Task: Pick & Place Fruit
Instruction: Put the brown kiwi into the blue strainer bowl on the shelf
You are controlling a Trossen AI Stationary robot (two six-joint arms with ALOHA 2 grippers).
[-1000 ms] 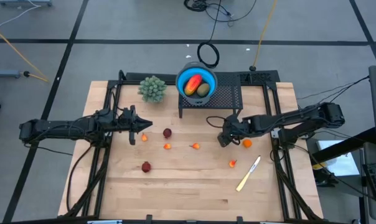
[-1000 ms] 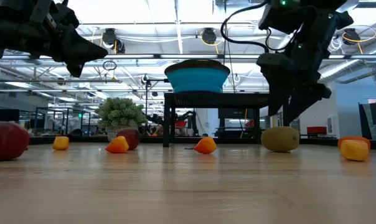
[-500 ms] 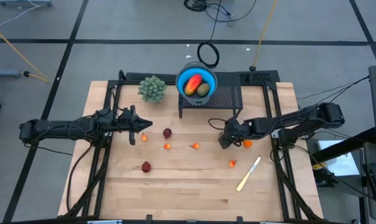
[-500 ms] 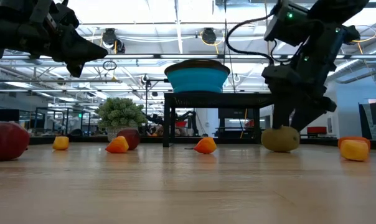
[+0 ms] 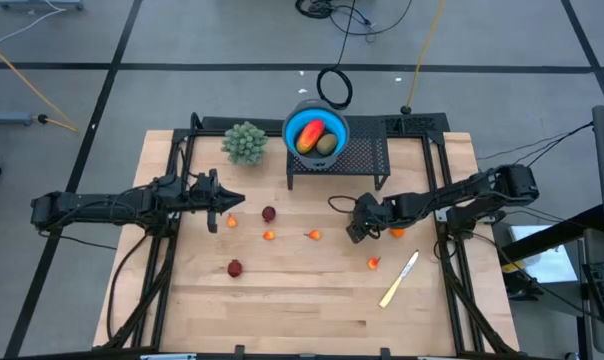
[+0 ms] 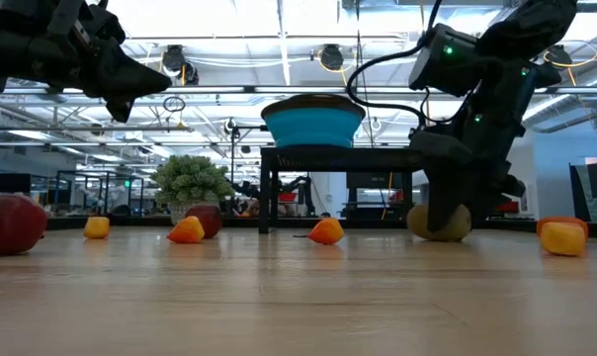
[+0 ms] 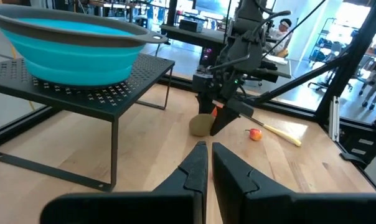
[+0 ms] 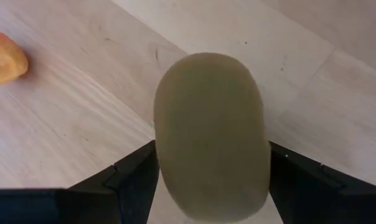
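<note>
Since one second ago the right tool (image 6: pixel 439 220) has come down over the olive oval fruit (image 8: pixel 210 134) on the counter (image 5: pixel 302 290); its fingers stand open on both sides. The left tool (image 5: pixel 234 202) hovers closed, well apart.

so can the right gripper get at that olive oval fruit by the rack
Probably yes. The right gripper is already down at the olive oval fruit, open, a finger on each side, nothing between them.
</note>
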